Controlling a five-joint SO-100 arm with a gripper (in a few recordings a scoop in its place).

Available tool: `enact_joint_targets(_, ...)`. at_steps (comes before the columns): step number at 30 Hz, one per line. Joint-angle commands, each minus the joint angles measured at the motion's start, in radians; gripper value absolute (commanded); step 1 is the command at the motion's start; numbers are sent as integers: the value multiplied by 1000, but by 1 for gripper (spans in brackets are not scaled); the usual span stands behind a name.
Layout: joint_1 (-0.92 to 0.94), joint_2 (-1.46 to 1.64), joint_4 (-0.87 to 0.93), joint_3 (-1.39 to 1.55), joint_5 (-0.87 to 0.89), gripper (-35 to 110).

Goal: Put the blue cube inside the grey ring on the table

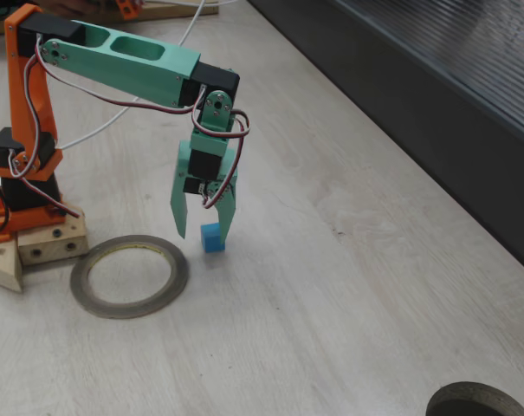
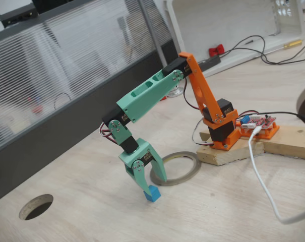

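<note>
The blue cube (image 1: 212, 237) (image 2: 152, 193) rests on the pale wooden table (image 1: 348, 286) (image 2: 92, 217), just right of the grey ring (image 1: 127, 309) in a fixed view. My green gripper (image 1: 203, 234) (image 2: 155, 185) points straight down over the cube and is open. Its fingers straddle the cube, one fingertip (image 1: 227, 227) close against the cube's side, and the tips hang near the tabletop. The grey ring (image 2: 192, 171) lies flat with nothing inside it, between the cube and the arm's base.
The orange arm base is mounted on wooden blocks (image 1: 36, 247) (image 2: 243, 148) right beside the ring. A dark ribbed wall panel (image 1: 435, 113) (image 2: 51, 146) borders the table. A round dark hole (image 1: 478, 400) (image 2: 36, 206) sits farther off. A white cable (image 2: 263, 186) trails across the table.
</note>
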Motion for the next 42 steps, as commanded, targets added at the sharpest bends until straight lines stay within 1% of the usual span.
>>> enact_joint_targets(1,0,25,-43,-17,17,37)
enact_joint_targets(25,11,20,-61,-2,15,37)
enact_joint_targets(31,5,-67,-61,-9,17,37)
enact_joint_targets(42,8,-57,-51,-3,17,36)
